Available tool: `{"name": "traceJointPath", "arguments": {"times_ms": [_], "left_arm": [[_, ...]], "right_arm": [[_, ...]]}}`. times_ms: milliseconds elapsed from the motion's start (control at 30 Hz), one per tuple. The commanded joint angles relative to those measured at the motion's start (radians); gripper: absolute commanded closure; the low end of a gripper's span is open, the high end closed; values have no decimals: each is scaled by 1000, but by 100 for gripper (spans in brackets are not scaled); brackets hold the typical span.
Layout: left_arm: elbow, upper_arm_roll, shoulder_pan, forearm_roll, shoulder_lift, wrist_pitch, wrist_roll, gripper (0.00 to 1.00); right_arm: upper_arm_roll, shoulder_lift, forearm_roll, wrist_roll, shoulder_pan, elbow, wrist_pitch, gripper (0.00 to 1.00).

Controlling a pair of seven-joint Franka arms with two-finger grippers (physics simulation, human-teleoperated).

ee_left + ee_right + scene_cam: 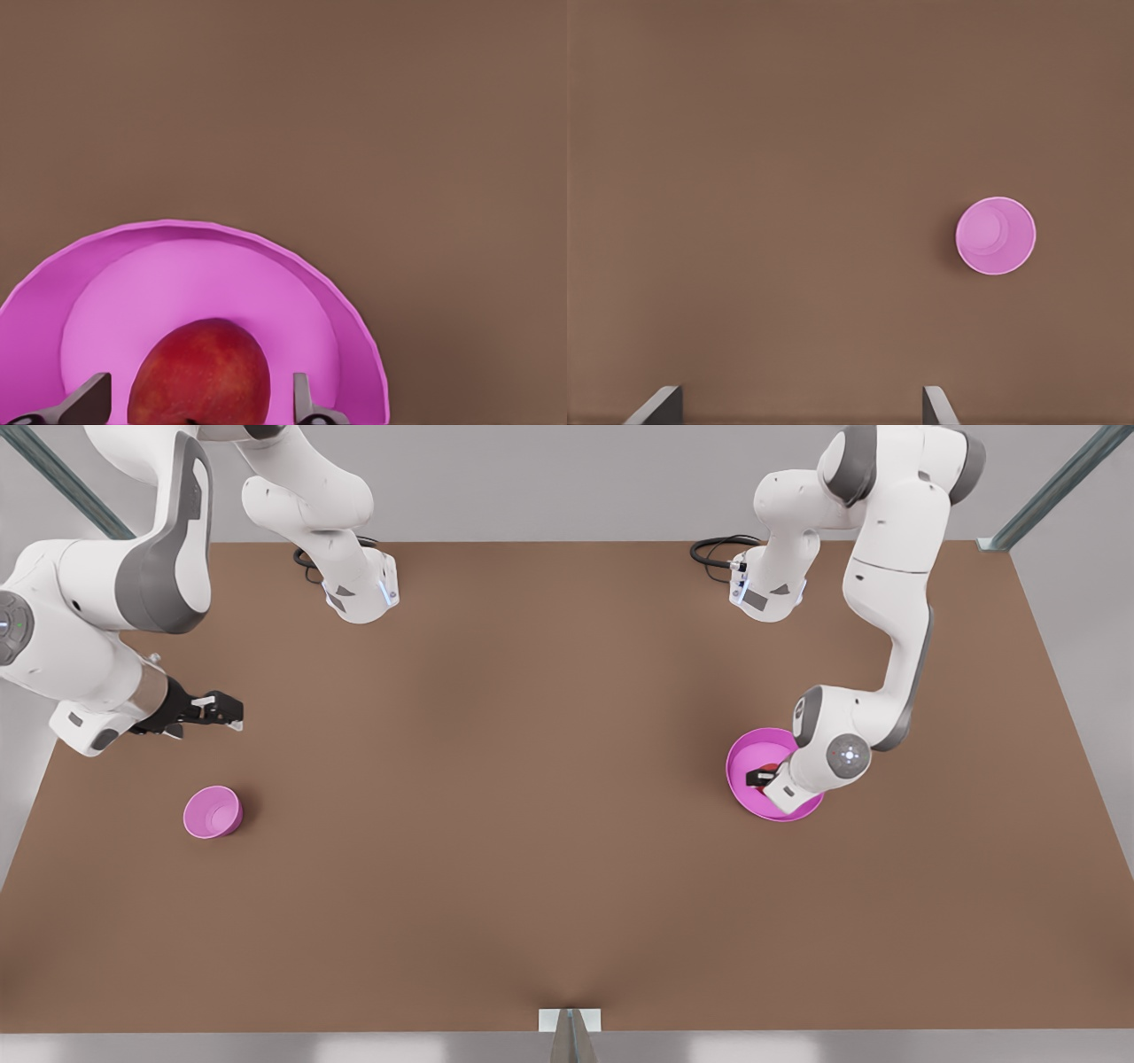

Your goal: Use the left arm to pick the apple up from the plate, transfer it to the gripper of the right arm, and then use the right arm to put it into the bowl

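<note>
The red apple [199,367] lies in the wide pink plate [97,292] on the front view's right, where the plate [742,755] is partly covered by the arm. My left gripper [197,407] is lowered into the plate, open, one finger on each side of the apple with small gaps. In the front view the left gripper [762,778] hides most of the apple [773,767]. My right gripper [221,710] hovers open on the front view's left, above and just behind the small pink bowl [213,812]. The right gripper [799,407] holds nothing, and the bowl [996,235] looks empty.
Both arm bases [359,589] [769,589] stand at the far edge of the brown table [532,824], with black cables beside them. A metal bracket [570,1023] sits at the middle of the near edge. Wide bare tabletop lies between bowl and plate.
</note>
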Motion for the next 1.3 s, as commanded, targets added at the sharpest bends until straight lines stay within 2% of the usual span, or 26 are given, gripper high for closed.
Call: {"name": "traceJointPath", "arguments": {"times_ms": [0, 733, 767, 800, 1267], "left_arm": [[-1, 0, 0, 2, 5, 49, 24, 0], [-29, 0, 6, 1, 43, 90, 22, 0], [-29, 0, 6, 1, 45, 90, 24, 5], [-29, 0, 6, 1, 45, 90, 24, 5], [-39, 1, 8, 1, 54, 80, 24, 4]], "right_arm": [[0, -1, 2, -5, 4, 0, 0, 0], [-1, 10, 8, -3, 4, -2, 3, 0], [0, 10, 8, -3, 4, 0, 3, 0], [-1, 10, 8, -3, 4, 0, 3, 0], [0, 11, 9, -3, 4, 0, 3, 0]]}}
